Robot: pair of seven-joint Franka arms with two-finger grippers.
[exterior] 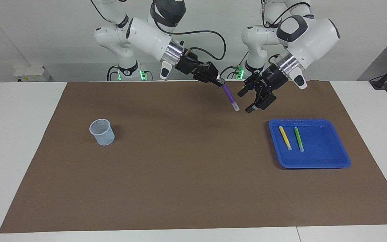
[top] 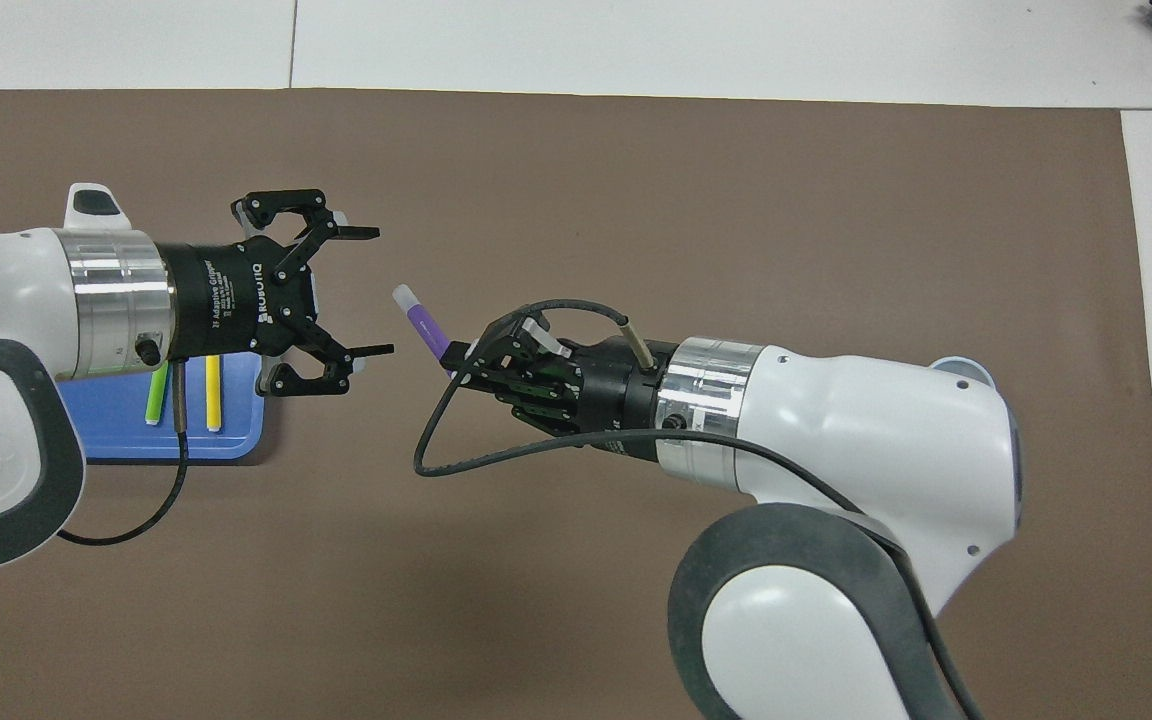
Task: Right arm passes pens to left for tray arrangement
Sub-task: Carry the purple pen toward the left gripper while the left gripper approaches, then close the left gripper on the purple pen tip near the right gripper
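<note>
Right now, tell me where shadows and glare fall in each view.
Facing view: soft shadows on the brown mat under both arms and beside the mesh cup; a small glint on the blue tray. Overhead view: faint shadow on the mat below the right pincer; bright highlights on both metal wrist rings; the purple pen reads sharply.

One camera is looking down from high across the table, facing both robots. The other is looking steeply down from above their end, closer in. Both are sharing the brown mat [exterior: 193, 168] [top: 696, 180].

Left end effector [exterior: 249, 101] raised, fingers spread, right end effector [exterior: 217, 80] raised, clamped.
</note>
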